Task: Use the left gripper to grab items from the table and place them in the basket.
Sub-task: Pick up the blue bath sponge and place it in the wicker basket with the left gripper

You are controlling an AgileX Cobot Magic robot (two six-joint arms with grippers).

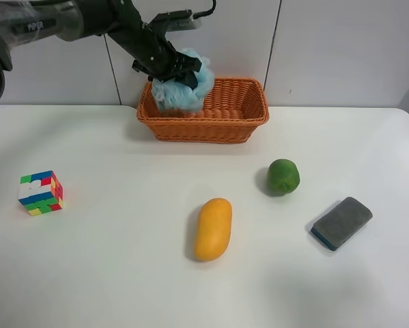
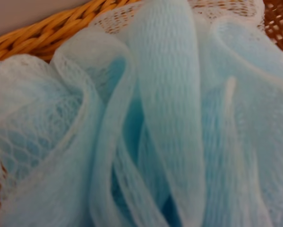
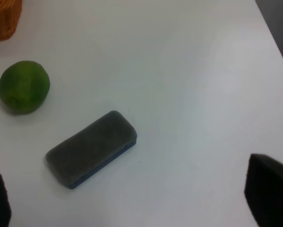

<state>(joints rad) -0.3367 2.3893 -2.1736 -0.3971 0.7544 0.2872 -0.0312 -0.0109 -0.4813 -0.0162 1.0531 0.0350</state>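
Note:
My left gripper (image 1: 186, 72) is shut on the light-blue bath pouf (image 1: 182, 91) and holds it over the left end of the wicker basket (image 1: 211, 121) at the back of the table (image 1: 122, 280). In the left wrist view the pouf (image 2: 160, 123) fills the frame, with the basket rim (image 2: 42, 33) behind it; the fingers are hidden. The puzzle cube (image 1: 40, 193), mango (image 1: 213, 229), green fruit (image 1: 283, 176) and grey sponge (image 1: 341, 223) lie on the table. My right gripper (image 3: 132, 201) is open above the sponge (image 3: 91, 147).
The right wrist view also shows the green fruit (image 3: 23, 86) and a corner of the basket (image 3: 4, 19). A white panelled wall stands behind the basket. The table's right edge (image 3: 273, 42) runs well away from the sponge.

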